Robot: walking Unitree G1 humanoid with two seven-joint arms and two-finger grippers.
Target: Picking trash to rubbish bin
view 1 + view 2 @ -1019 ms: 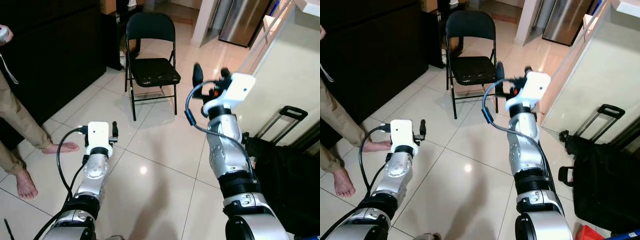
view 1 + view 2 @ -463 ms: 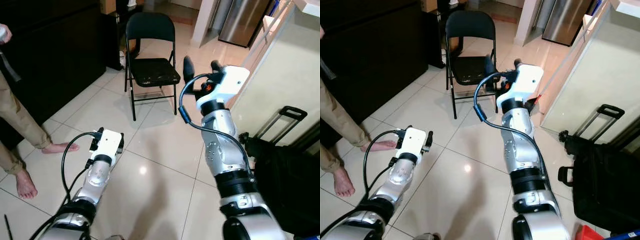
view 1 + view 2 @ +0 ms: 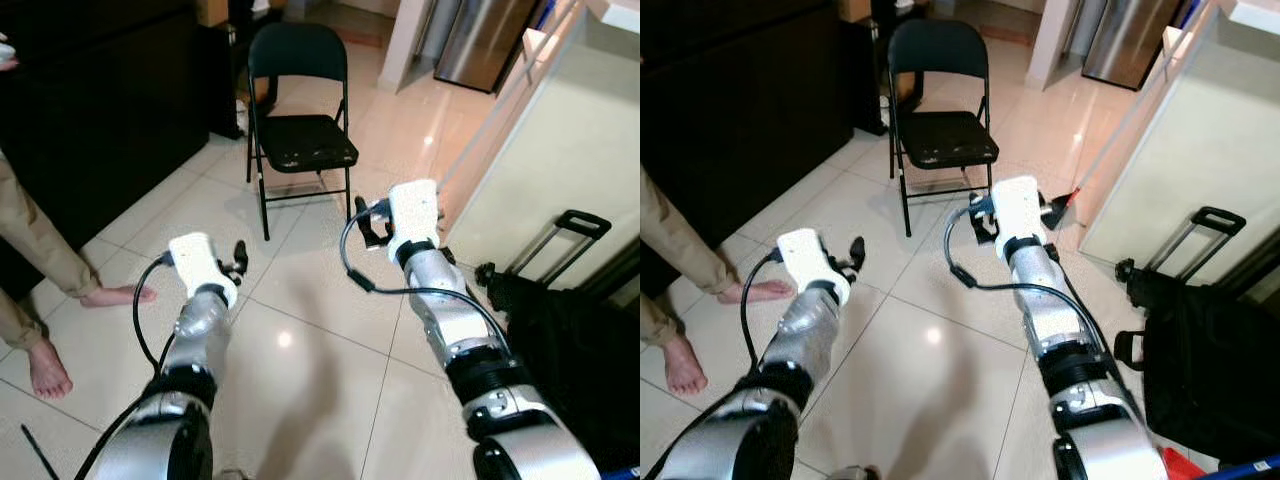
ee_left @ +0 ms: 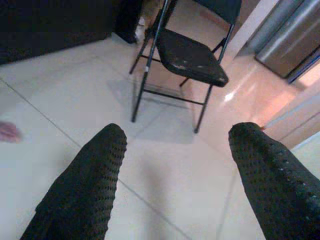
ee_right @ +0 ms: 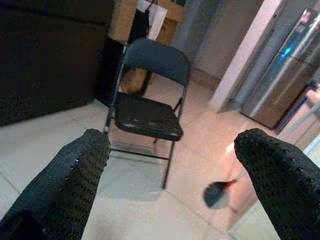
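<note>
My left gripper hovers low over the pale tiled floor. It is open, with nothing between its two black fingers. My right gripper is held somewhat higher on the right, also open and empty. Both point toward a black folding chair that stands a little ahead on the tiles. A small black brush head with a red-and-white handle lies on the floor right of the chair, by the wall corner.
A person's bare feet and trouser leg are at the left. A dark cabinet lines the left side. A black wheeled bag stands at the right under a pale wall. A steel fridge lies beyond.
My right gripper has dropped to a lower pose. My left arm has swung a little and its wrist has turned. Both grippers stay open.
</note>
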